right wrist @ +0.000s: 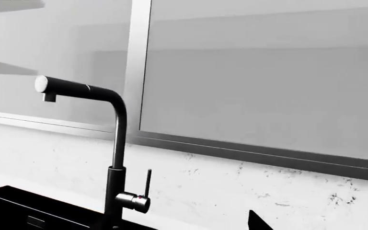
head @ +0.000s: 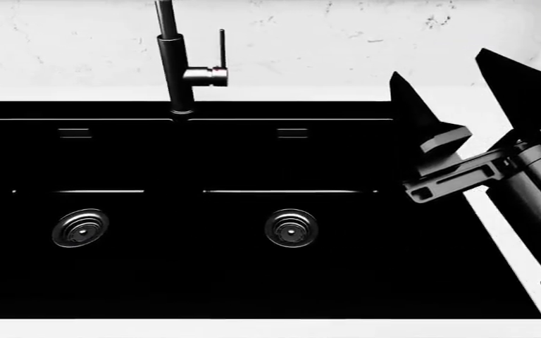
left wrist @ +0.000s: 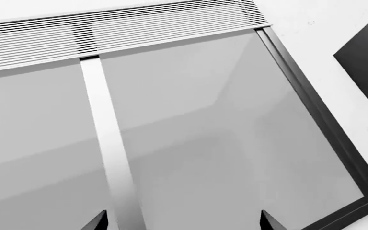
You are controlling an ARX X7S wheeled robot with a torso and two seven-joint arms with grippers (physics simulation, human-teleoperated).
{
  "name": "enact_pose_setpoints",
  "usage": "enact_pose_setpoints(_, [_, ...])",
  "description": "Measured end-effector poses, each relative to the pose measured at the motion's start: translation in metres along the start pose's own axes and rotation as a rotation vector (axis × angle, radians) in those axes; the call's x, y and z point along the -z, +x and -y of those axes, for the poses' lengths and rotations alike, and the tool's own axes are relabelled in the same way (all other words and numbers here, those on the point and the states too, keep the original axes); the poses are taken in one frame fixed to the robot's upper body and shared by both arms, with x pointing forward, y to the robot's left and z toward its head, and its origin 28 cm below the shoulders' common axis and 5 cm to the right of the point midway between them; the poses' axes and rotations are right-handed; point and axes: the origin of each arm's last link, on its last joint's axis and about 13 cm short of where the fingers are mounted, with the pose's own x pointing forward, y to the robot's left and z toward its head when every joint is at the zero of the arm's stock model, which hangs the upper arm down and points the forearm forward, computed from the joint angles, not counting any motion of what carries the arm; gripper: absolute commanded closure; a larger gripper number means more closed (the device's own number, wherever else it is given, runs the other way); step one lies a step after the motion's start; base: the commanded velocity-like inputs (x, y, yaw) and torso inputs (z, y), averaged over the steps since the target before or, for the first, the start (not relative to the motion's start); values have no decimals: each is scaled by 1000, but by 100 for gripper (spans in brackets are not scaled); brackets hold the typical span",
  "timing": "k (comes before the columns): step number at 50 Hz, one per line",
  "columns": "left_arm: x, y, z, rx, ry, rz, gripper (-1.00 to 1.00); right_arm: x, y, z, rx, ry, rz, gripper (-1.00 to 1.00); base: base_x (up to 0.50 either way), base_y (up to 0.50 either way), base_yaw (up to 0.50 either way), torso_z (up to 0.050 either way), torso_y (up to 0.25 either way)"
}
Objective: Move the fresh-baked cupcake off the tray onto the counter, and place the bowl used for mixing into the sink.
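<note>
My right end effector (head: 439, 88), fingers apart and holding nothing, hangs over the right edge of the black sink (head: 205, 267); both basins lie left.

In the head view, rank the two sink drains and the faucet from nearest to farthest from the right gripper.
From the right gripper, open at the sink's right edge, as the image shows it:
1. Right drain, in the right basin. The faucet is farther off.
2. Faucet, behind the divider.
3. Left drain, left basin, clearly farthest.
</note>
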Motion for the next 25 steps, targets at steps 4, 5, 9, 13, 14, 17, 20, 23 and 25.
enact_pose_setpoints(4, [0,0,0,-6,-1,6,-100,0,0,-1,-3,0,1,-100,-8,-500,0,0,0])
enact_pose_setpoints(5, [0,-1,0,-8,-1,7,-100,0,0,-1,-4,0,1,-100,-8,-500,0,0,0])
enact_pose_setpoints(9, [0,-1,0,-13,-2,12,-100,0,0,-1,-6,0,2,-100,-9,-500,0,0,0])
enact_pose_setpoints(13, [0,-1,0,-16,-3,16,-100,0,0,-1,-7,0,3,-100,-6,-395,0,0,0])
enact_pose_setpoints(14, [0,-1,0,-17,-3,17,-100,0,0,-1,-7,1,3,-100,0,-78,0,0,0])
enact_pose_setpoints(17, [0,-2,0,-18,-4,20,-100,-1,0,-1,-6,0,5,-100,0,-60,0,0,0])
enact_pose_setpoints(20, [1,-2,0,-20,-4,22,-100,-1,0,-1,-6,1,7,-100,0,0,0,0,0])
enact_pose_setpoints(23, [1,-2,0,-22,-5,23,-100,-1,0,-1,-7,2,9,-100,0,0,0,0,0])
enact_pose_setpoints(25, [1,-2,0,-23,-5,24,-100,-1,0,-1,-7,3,10,-100,0,0,0,0,0])
